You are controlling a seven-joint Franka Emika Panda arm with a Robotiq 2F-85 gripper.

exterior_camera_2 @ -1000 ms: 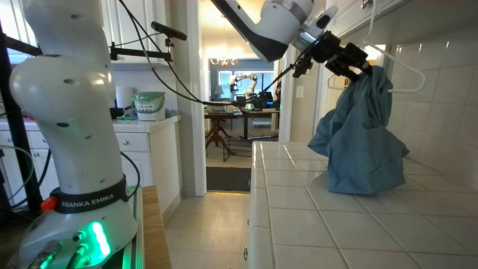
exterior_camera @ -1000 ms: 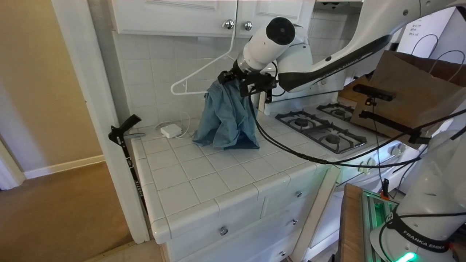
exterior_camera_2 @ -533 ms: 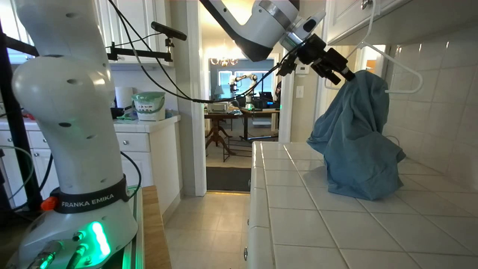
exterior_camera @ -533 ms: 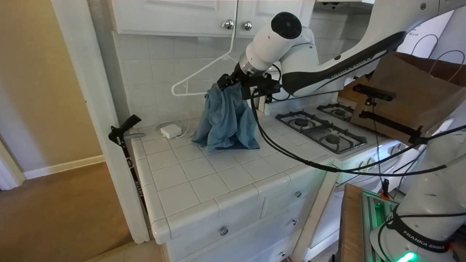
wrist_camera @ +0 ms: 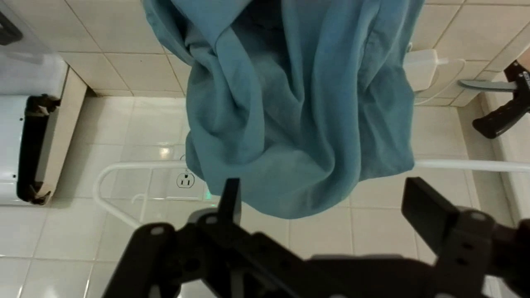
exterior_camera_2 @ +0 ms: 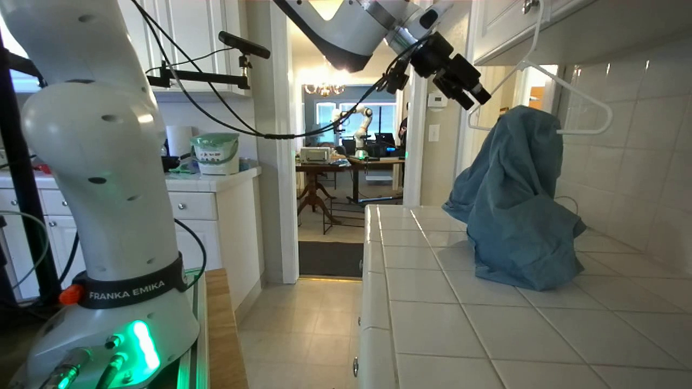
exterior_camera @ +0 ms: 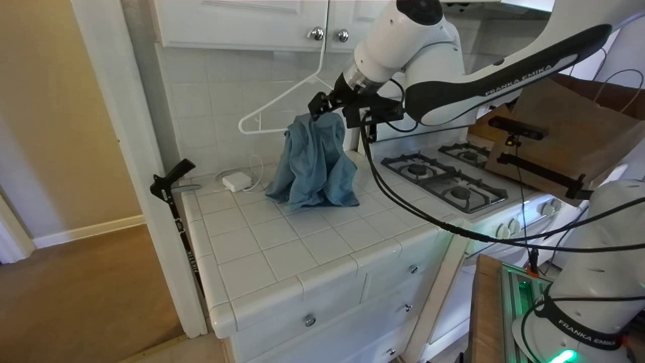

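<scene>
A blue cloth is draped over the lower bar of a white hanger; its lower edge reaches the tiled counter. The cloth also shows in an exterior view and in the wrist view. The hanger hangs from a cabinet knob. My gripper is open and empty, a little apart from the cloth's top on the robot's side. In the wrist view the gripper has its fingers wide apart, with the cloth's folded top beyond them. Most of the hanger's lower bar is hidden by the cloth.
The tiled counter lies below, with a white adapter near the wall. A stove and a brown paper bag stand on the robot's side. A black reacher tool leans at the counter's end. Upper cabinets overhang.
My gripper has let go of the cloth's top and drawn back towards the robot's base. The cloth stays on the hanger, its top slumped a little.
</scene>
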